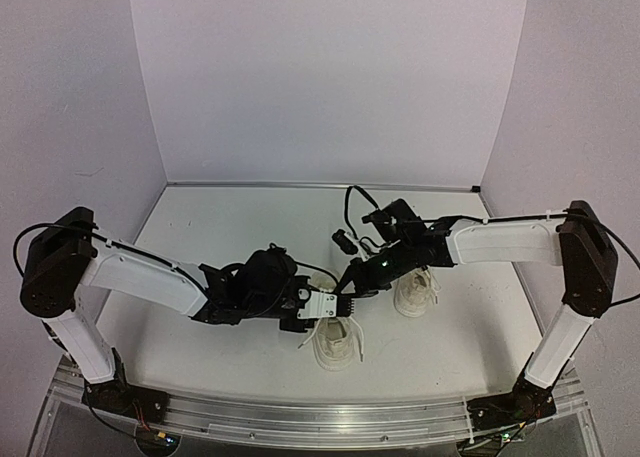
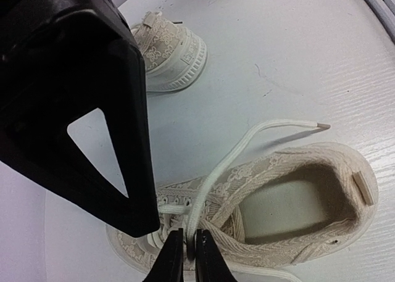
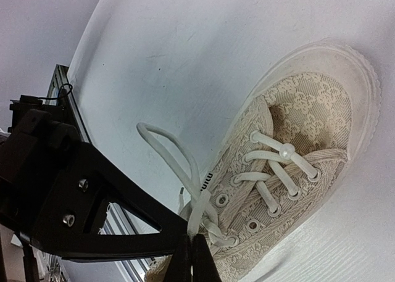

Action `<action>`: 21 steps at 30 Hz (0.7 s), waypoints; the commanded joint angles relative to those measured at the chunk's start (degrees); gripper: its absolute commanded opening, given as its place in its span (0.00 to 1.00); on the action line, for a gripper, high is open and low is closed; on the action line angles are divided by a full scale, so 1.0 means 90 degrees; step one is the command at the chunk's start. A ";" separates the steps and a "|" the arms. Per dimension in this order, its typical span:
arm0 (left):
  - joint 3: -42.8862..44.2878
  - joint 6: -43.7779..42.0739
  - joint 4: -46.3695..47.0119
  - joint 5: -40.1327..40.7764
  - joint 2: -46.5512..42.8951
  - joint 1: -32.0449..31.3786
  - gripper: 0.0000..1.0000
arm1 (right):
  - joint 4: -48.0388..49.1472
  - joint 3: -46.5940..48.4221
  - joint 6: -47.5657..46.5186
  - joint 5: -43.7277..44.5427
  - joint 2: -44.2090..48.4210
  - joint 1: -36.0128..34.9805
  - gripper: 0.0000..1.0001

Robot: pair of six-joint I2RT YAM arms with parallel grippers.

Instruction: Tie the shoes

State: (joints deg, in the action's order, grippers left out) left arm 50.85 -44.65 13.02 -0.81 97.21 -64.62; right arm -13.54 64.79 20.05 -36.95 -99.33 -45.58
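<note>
I count two cream lace-fabric low-top sneakers on the white worktop (image 1: pixel 250 227). The near sneaker (image 1: pixel 338 345) lies by the middle of the front edge, and the far sneaker (image 1: pixel 415 292) sits behind it to the right. My left gripper (image 2: pixel 187 248) and my right gripper (image 3: pixel 190 248) are each clamped on a strand of the near sneaker's thin white lace (image 2: pixel 213 174).

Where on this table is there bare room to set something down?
Free: the table along the back wall, and the near right corner beside the far shoe. Crowded: the centre, where left gripper and right gripper pinch laces over the near shoe.
</note>
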 commanded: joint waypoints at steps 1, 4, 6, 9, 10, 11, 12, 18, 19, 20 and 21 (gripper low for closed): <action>0.0198 0.0143 0.0212 -0.0138 -0.0059 -0.0017 0.03 | 0.0137 0.0057 -0.0003 -0.0016 -0.0041 -0.0023 0.00; 0.0061 0.0245 0.0357 -0.0008 -0.0142 0.0004 0.00 | 0.0137 0.0036 -0.0002 -0.0006 -0.0014 -0.0010 0.00; 0.0044 0.0317 0.0346 0.0021 -0.0115 0.0032 0.00 | 0.0142 0.0023 0.0003 -0.0009 -0.0008 -0.0011 0.00; 0.0037 0.0416 0.0396 0.0031 -0.0029 0.0064 0.00 | 0.0147 0.0027 0.0017 -0.0024 -0.0008 -0.0010 0.00; 0.0032 0.0462 0.0482 0.0169 0.0015 0.0074 0.00 | 0.0147 0.0027 0.0018 -0.0032 -0.0004 -0.0012 0.00; 0.0033 0.0491 0.0536 0.0228 0.0051 0.0085 0.00 | 0.0147 0.0027 0.0021 -0.0039 -0.0001 -0.0010 0.00; 0.0032 0.0518 0.0586 0.0274 0.0090 0.0095 0.00 | 0.0147 0.0027 0.0024 -0.0045 0.0001 -0.0008 0.00; 0.0005 0.0652 0.0820 0.0448 0.0272 0.0119 0.00 | 0.0147 0.0006 0.0037 -0.0081 0.0012 -0.0013 0.00; 0.0003 0.0661 0.0838 0.0470 0.0292 0.0121 0.00 | 0.0147 0.0001 0.0037 -0.0081 0.0008 -0.0013 0.00; 0.0000 0.0670 0.0858 0.0498 0.0313 0.0124 0.00 | 0.0147 -0.0002 0.0037 -0.0084 0.0004 -0.0012 0.00; -0.0014 0.0698 0.0881 0.0524 0.0321 0.0131 0.00 | 0.0153 -0.0002 0.0036 -0.0085 0.0002 -0.0012 0.00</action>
State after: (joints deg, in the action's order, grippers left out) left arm 50.85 -40.12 17.13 1.93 99.42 -63.89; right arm -13.50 64.79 20.23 -36.95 -99.33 -45.54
